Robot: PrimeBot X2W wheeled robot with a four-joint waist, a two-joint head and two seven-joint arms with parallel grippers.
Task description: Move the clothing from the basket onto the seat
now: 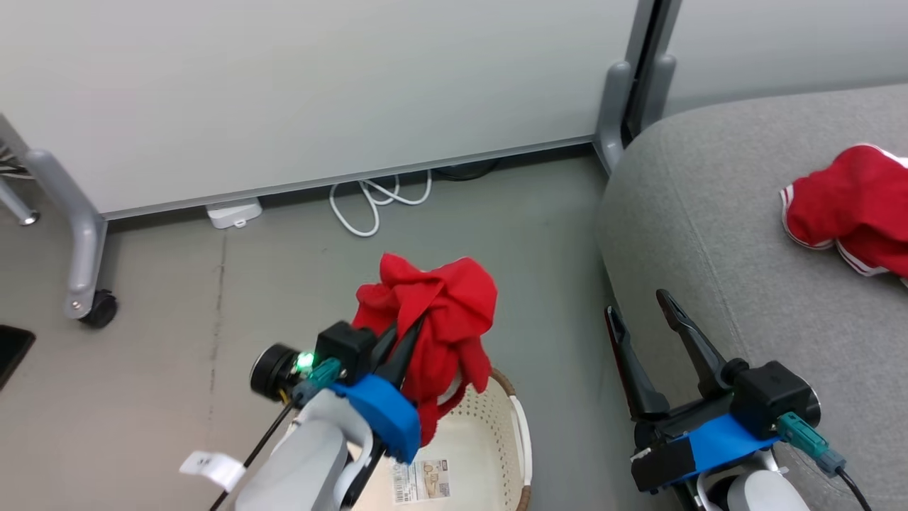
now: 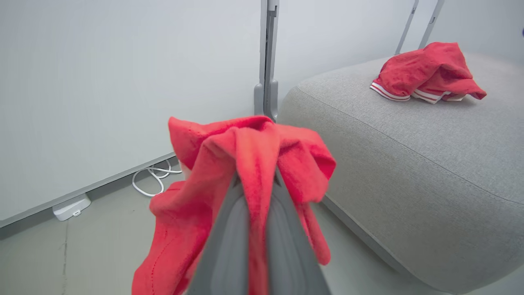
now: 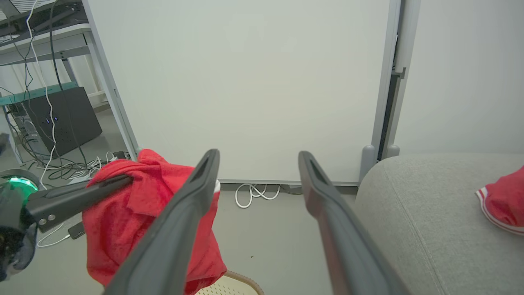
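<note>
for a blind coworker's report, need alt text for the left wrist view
The left jaws, shut, hold a crumpled red garment above the floor. To the right, a second red garment with white stripes lies on the light grey seat. A pale wall stands behind.

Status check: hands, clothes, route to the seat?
Left hand shut on red garment, lifted above basket. Right hand open, empty. Second garment already on seat. Route looks clear.

Nothing readable from here: the sticker in the basket shows a barcode and tiny print, the white tag only blurred marks.
</note>
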